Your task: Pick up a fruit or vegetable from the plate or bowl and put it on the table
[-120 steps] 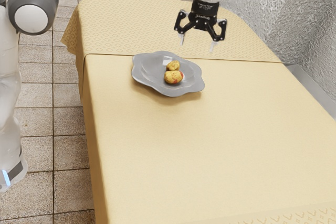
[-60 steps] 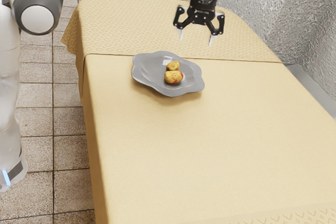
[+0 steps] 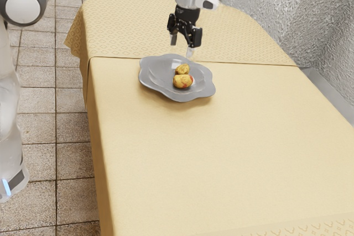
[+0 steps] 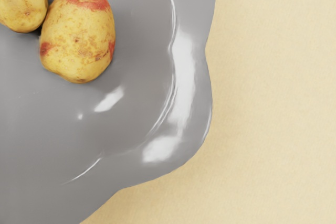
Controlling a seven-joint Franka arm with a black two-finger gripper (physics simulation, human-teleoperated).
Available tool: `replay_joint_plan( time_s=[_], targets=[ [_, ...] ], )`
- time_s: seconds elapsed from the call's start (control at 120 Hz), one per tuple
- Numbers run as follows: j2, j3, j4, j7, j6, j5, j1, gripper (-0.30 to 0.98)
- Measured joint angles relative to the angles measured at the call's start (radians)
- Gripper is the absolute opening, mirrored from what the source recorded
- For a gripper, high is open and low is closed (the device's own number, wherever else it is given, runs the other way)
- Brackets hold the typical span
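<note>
My gripper (image 3: 181, 52) hangs open above the plate's far side in the exterior view, its two fingers apart and nothing between them. The grey wavy-edged plate (image 3: 157, 78) rests on the table (image 3: 221, 153). Two yellow potatoes lie side by side in it: a larger one with red patches (image 3: 182, 82) and a smaller one (image 3: 182, 69) touching or nearly touching it. From the wrist view, the red-patched potato (image 4: 79, 38) and part of the smaller potato (image 4: 21, 1) lie on the plate (image 4: 136, 77), below my hand.
A yellow cloth covers the table, with a patterned part (image 3: 127, 31) beyond the plate. A rough grey wall (image 3: 282, 15) rises along the exterior view's right. Floor tiles (image 3: 72, 158) show beside the table at the exterior view's left.
My hand first rose slightly, then came lower and toward the exterior view's left, closer to the plate, and turned. The potatoes and plate have stayed where they were.
</note>
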Motion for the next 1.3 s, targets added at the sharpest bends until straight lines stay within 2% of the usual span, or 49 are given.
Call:
replay_joint_plan(
  time_s=[0.05, 0.167, 0.392, 0.525, 0.783, 0.9, 0.967, 1.1, 1.3],
  targets=[
    [-0.035, 0.001, -0.048, 0.080, 0.026, 0.001, 0.000, 0.69],
    [-0.084, 0.002, -0.140, 0.243, 0.073, 0.000, -0.078, 0.68],
    [-0.038, 0.022, -0.160, 0.481, 0.122, -0.003, -0.057, 0.69],
    [-0.004, 0.095, -0.160, 0.586, 0.135, -0.006, -0.059, 0.69],
    [0.066, 0.116, -0.144, 0.738, 0.144, -0.005, 0.103, 0.69],
    [0.105, 0.111, -0.086, 0.792, 0.147, -0.003, 0.164, 0.69],
    [0.129, 0.097, -0.054, 0.818, 0.151, -0.001, 0.145, 0.69],
    [0.149, 0.082, -0.039, 0.863, 0.161, -0.002, 0.017, 0.68],
    [0.174, 0.080, -0.040, 0.914, 0.182, -0.008, 0.046, 0.68]
  ],
)
